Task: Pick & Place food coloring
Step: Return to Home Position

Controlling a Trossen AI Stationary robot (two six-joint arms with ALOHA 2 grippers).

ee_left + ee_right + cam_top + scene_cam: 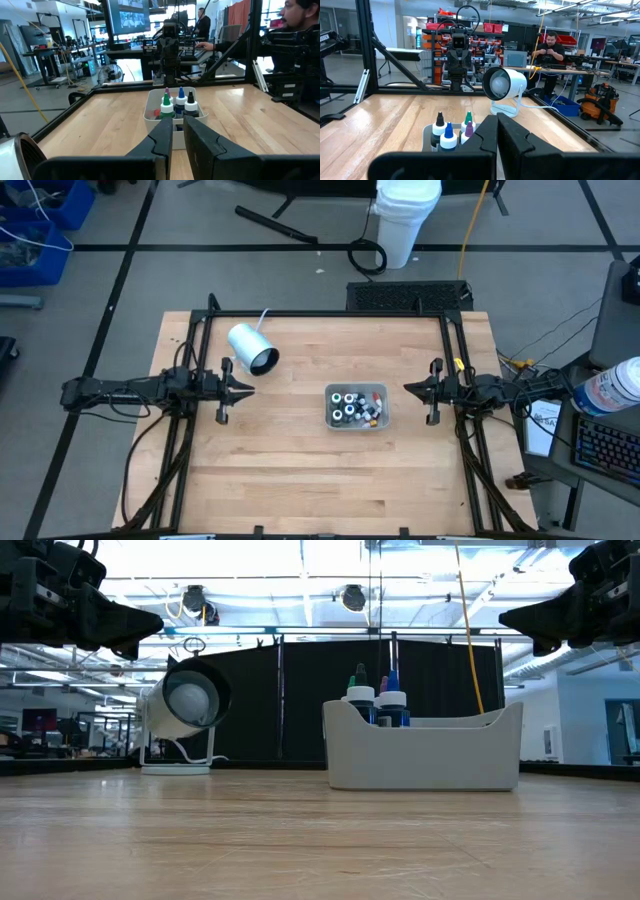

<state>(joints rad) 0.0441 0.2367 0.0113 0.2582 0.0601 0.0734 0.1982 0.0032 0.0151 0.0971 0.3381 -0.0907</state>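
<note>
Several tiny food coloring bottles (356, 408) with white caps and coloured tips stand upright inside a small grey tray (329, 420) at the middle of the table. They also show in the low view (378, 705) and in both wrist views (177, 106) (452, 131). My left gripper (250, 388) hovers at the table's left side, slightly open, pointing at the tray from well short of it (178, 122). My right gripper (408, 388) hovers at the right side, shut, also pointing at the tray (497, 117). Both are raised above the table (150, 625) (505, 618) and hold nothing.
A big white cylinder with a dark mouth (252, 348) stands on its foot at the far left of the table, its cable running toward the far edge. A black frame (330, 314) borders the wooden table. People work at benches in the room beyond (549, 47).
</note>
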